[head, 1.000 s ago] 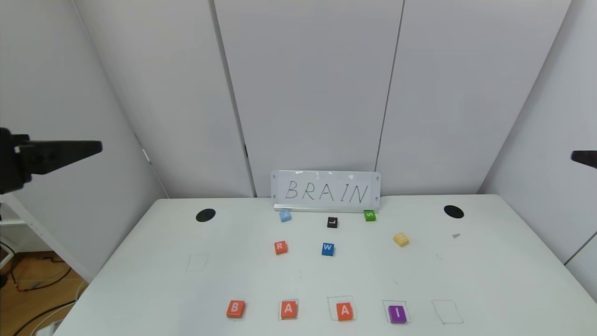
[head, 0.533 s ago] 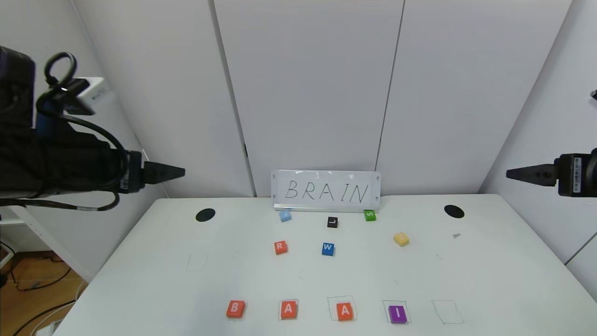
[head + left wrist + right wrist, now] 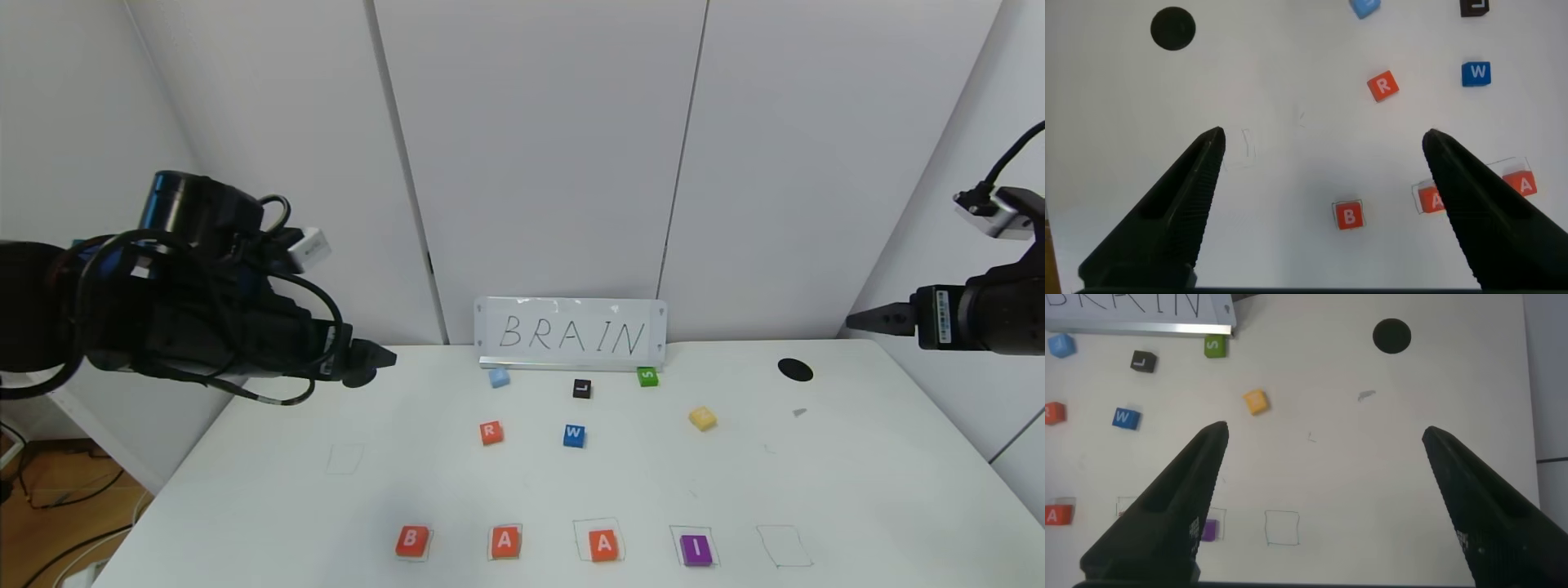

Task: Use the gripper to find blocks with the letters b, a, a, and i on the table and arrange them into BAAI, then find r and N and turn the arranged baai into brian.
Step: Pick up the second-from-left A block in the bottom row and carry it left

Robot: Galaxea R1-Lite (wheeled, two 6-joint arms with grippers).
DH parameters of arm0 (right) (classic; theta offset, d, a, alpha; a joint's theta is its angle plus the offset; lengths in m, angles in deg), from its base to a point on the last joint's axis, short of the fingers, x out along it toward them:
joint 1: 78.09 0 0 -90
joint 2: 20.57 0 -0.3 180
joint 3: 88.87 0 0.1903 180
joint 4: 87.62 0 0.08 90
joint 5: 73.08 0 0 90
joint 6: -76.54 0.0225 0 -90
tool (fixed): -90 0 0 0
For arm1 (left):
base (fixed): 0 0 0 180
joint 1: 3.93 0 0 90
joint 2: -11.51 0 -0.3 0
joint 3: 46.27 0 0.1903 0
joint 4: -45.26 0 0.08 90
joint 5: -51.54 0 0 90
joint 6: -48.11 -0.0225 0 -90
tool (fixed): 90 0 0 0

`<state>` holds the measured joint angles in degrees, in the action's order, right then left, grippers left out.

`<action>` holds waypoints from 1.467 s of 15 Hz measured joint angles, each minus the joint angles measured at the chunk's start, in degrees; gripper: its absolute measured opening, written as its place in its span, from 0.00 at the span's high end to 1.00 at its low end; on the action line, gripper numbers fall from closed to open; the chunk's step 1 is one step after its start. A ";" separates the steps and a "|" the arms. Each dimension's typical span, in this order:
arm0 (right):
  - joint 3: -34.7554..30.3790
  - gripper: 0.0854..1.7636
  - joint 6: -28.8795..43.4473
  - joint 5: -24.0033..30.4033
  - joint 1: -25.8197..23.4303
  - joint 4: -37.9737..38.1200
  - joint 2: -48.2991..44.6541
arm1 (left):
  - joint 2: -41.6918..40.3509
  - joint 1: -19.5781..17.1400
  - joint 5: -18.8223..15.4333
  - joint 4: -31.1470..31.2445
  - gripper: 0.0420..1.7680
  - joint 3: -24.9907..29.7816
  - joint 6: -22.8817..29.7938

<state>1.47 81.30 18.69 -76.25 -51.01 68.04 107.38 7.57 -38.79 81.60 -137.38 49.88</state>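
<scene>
- Nearest, four blocks sit in a row along the front edge of the table (image 3: 245, 490): orange B (image 3: 412, 541), orange A (image 3: 505, 541), a second orange A (image 3: 604, 544) and purple I (image 3: 695, 550), each on or beside a pencilled square.
- Just right of the I lies an outline (image 3: 784, 545) with nothing in it; another one (image 3: 345, 459) is drawn further left, well apart from the row.
- Mid-table, the R (image 3: 491, 433) lies flat beside the blue W (image 3: 574, 435) — the two near each other, not touching.
- To the right of them the N (image 3: 702, 419) sits alone, turned a little askew.
- Behind those come a light-blue tile (image 3: 499, 377), the black L (image 3: 581, 389) and the green S (image 3: 647, 376), in a loose line before the sign (image 3: 571, 335) that reads BRAIN.
- My left gripper (image 3: 369, 359) hangs above the table's far left corner, fingers spread wide, grasping nothing; from its wrist I see the B, an A and the R below.
- My right gripper (image 3: 878, 318) hovers past the far right corner near a black hole (image 3: 794, 370) — fingers likewise released and empty.
</scene>
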 joint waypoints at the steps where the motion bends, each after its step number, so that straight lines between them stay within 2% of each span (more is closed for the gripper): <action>1: 0.00 0.03 0.02 0.00 -0.05 0.00 0.26 | 0.30 1.80 1.17 -0.04 0.03 0.41 1.54; 5: 0.05 0.03 0.00 -0.02 -0.28 0.04 0.68 | 1.84 8.45 7.77 0.49 0.03 0.93 8.24; 7: 0.11 0.03 0.04 -0.02 -0.50 0.04 0.69 | 3.04 11.68 9.92 0.40 0.03 1.54 11.61; 10: 0.16 0.03 0.24 -0.02 -0.88 0.04 0.72 | 5.38 16.84 10.51 0.22 0.03 3.57 15.30; 14: 0.66 0.03 0.77 0.04 -1.43 0.02 0.83 | 10.78 22.91 13.15 0.27 0.03 4.66 24.23; 17: 0.83 0.03 0.79 0.04 -1.77 0.02 1.07 | 14.41 26.73 13.39 -0.20 0.03 6.45 27.23; 20: 0.88 0.03 0.77 0.06 -1.84 0.02 1.40 | 17.94 28.27 13.48 -0.63 0.03 6.95 28.59; 22: 0.88 0.03 0.77 0.01 -1.84 0.04 1.85 | 19.87 28.55 13.46 -3.61 0.03 7.35 29.07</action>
<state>2.35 82.07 18.70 -78.09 -50.98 69.90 127.25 36.12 -25.33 77.99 -130.03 78.95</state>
